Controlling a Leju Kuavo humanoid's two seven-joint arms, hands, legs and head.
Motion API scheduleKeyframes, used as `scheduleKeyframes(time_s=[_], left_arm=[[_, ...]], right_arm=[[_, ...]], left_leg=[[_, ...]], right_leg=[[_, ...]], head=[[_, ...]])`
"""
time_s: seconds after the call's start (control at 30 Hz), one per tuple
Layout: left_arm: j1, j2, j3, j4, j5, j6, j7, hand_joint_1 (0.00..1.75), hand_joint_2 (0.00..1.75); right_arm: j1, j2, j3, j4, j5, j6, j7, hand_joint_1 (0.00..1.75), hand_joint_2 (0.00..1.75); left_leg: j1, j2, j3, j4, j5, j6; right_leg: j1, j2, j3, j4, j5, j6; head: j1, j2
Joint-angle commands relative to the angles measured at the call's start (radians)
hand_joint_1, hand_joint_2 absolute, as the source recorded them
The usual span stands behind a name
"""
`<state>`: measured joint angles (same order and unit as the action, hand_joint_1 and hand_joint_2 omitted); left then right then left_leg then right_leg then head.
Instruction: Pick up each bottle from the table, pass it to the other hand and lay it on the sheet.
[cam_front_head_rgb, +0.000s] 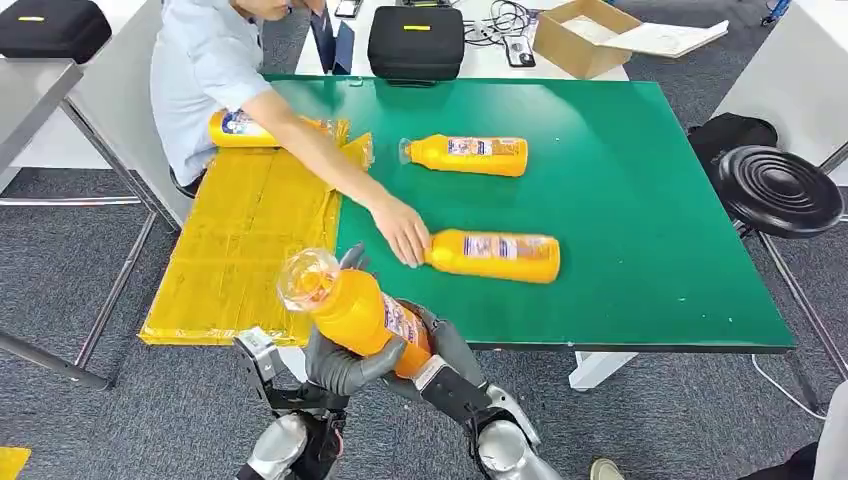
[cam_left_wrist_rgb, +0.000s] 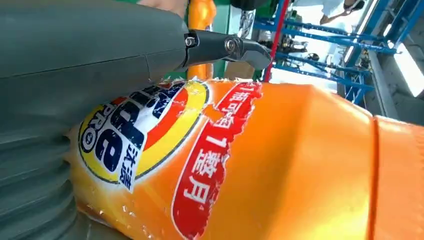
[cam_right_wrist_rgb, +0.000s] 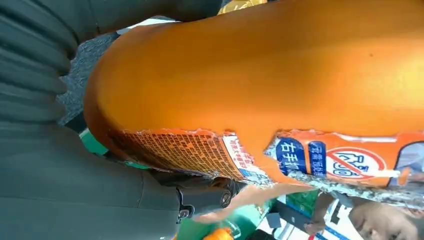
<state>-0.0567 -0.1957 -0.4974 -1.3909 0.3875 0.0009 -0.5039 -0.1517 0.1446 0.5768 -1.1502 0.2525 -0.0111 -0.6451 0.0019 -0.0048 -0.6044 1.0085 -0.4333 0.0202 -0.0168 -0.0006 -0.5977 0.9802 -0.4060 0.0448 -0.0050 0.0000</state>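
Both hands — left hand (cam_front_head_rgb: 340, 365), right hand (cam_front_head_rgb: 440, 350) — grasp one tilted orange bottle (cam_front_head_rgb: 355, 310); cap end raised.

held bottle (cam_left_wrist_rgb: 280, 165) label: red band read "1整月" | round logo beside that band: partial letters "PRO", Chinese "汰渍" | same bottle's back label (cam_right_wrist_rgb: 320, 155): blue patch read "右手" | fine print unreadable

Grey carpet floor (cam_front_head_rgb: 60, 250), white desks (cam_front_head_rgb: 480, 62) behind, black round stool (cam_front_head_rgb: 780, 190) at rt.
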Motion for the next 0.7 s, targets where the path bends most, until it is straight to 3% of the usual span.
scheduleKeyframes(time_s=[0.03, 0.07, 0.1, 0.13, 0.17, 0.6, 0.7], left_arm=[[-0.076, 0.037, -0.077, 0.09, 0.04, -0.103, 0.054, 1.75, 1.75], [-0.08, 0.037, -0.081, 0.099, 0.031, -0.105, 0.058, 1.75, 1.75], [-0.083, 0.036, -0.08, 0.104, 0.029, -0.106, 0.062, 1.75, 1.75], [-0.085, 0.035, -0.081, 0.114, 0.032, -0.113, 0.08, 1.75, 1.75], [-0.083, 0.034, -0.072, 0.12, 0.042, -0.121, 0.088, 1.75, 1.75], [-0.064, 0.043, 0.073, 0.051, 0.126, -0.171, 0.138, 1.75, 1.75], [-0.09, 0.058, 0.099, 0.068, 0.026, -0.075, 0.134, 1.75, 1.75]], right_arm=[[-0.041, -0.025, 0.056, 0.043, -0.002, 0.008, 0.002, 1.75, 1.75], [-0.041, -0.025, 0.051, 0.032, -0.006, 0.008, 0.002, 1.75, 1.75], [-0.042, -0.023, 0.048, 0.026, -0.011, 0.01, 0.005, 1.27, 1.75], [-0.04, -0.021, 0.041, 0.017, -0.024, 0.02, 0.023, 0.21, 1.75], [-0.037, -0.017, 0.034, 0.007, -0.043, 0.032, 0.038, 0.0, 0.0], [-0.012, -0.011, 0.014, 0.004, -0.044, 0.002, 0.023, 0.0, 0.0], [0.007, -0.009, -0.003, -0.007, -0.038, -0.028, 0.003, 0.0, 0.0]], left_leg=[[0.001, -0.001, 0.004, 0.0, -0.001, -0.001], [0.001, -0.001, 0.003, 0.0, -0.001, -0.001], [0.0, -0.001, 0.002, -0.001, 0.0, -0.001], [0.001, -0.001, 0.004, 0.0, -0.001, -0.001], [0.0, -0.001, 0.003, 0.0, -0.001, -0.001], [0.0, 0.001, 0.002, 0.0, -0.001, -0.001], [0.001, 0.001, 0.005, 0.0, -0.002, -0.002]], right_leg=[[0.001, -0.001, 0.004, -0.001, -0.001, -0.002], [0.001, -0.001, 0.004, 0.0, -0.001, -0.002], [0.001, -0.001, 0.003, -0.001, -0.001, -0.001], [0.001, -0.001, 0.004, 0.0, -0.001, -0.002], [0.001, -0.001, 0.003, 0.0, -0.001, -0.002], [0.001, 0.001, 0.002, 0.0, -0.001, -0.002], [0.001, 0.001, 0.004, 0.0, -0.001, -0.003]], head=[[0.0, 0.0], [0.0, 0.0], [0.0, 0.0], [0.0, 0.0], [0.0, 0.0], [0.0, 0.0], [0.0, 0.0]])
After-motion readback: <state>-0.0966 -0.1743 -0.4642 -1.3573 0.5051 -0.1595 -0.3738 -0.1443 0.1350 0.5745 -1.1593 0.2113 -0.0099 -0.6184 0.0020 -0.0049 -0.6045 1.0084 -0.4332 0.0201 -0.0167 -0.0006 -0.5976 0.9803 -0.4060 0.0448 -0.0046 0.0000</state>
